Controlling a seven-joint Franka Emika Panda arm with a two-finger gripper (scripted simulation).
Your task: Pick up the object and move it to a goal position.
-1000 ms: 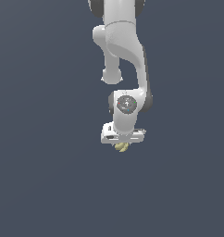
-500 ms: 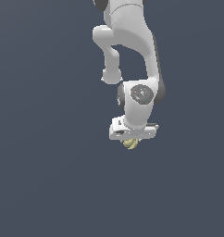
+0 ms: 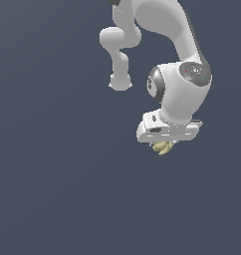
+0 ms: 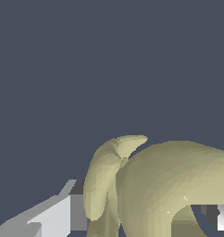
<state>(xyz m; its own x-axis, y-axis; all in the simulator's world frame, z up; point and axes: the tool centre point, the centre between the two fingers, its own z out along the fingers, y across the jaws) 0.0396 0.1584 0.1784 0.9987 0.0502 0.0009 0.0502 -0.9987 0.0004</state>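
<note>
The object (image 3: 163,147) — small, lumpy, curved lobes — looks light and rigid. The gripper (image 3: 165,144) is clenched on its thick middle lobe — probably the steadiest hold.

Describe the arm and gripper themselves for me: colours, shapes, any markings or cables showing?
The arm is glossy white, built of rounded tubular links with bulbous joints. A dark grey band runs along the upper link's edge, and the wrist joint has a dark grey round cap. The gripper has a flat, boxy white body with a small dark slot. One finger looks white to grey, with a dark inner face. No cables or lettering are visible.
</note>
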